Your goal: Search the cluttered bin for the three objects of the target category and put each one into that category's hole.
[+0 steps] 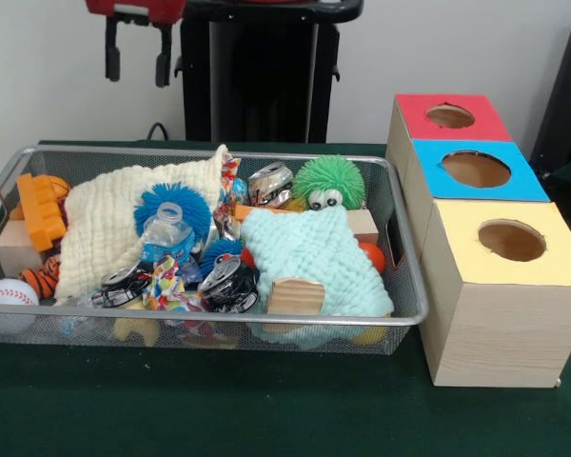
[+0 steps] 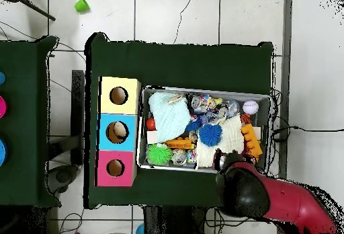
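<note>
Here the hand (image 1: pixel 138 59) hangs open and empty above the bin (image 1: pixel 266 320), whose clutter lies directly beneath it; the hole (image 1: pixel 450 116) sits well aside. A clearly exposed target should be chosen first.

Even, bright indoor light fills both views, leaving only soft shadows under the large silver wire-mesh bin (image 1: pixel 411 314) on the dark green tabletop (image 1: pixel 219 409), without harsh glare.
</note>
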